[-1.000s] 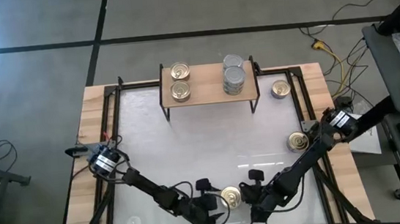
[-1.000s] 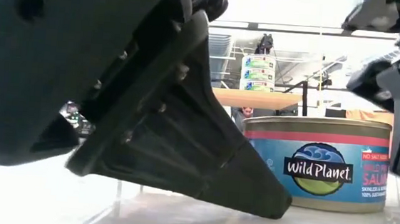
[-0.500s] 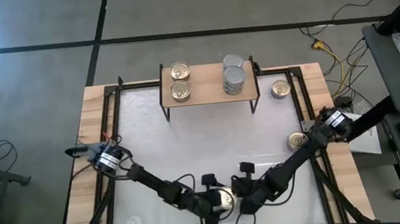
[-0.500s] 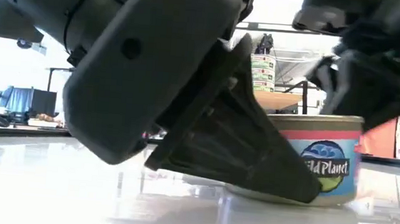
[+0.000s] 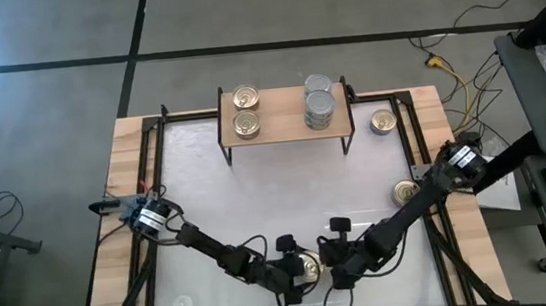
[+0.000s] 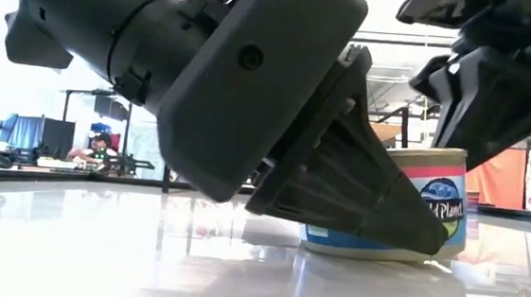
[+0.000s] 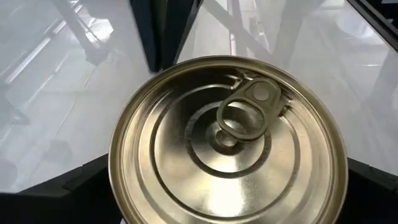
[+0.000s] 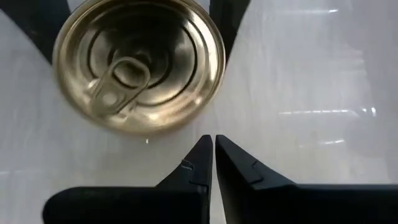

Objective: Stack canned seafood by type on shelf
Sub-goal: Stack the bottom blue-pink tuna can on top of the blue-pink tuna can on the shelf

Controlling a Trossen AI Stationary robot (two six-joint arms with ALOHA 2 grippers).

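While the gold-lid tin sits on the white table, far from the shelf, the left claw spreads wide around it; the right claw, pinched tight and empty, waits just beside it.

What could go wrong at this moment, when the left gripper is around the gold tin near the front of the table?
The left gripper is open around the gold tin, and the shut right gripper sits just beside it, so the two arms may collide or knock the tin. The white tabletop looks glossy, so the tin may slide as the fingers close.
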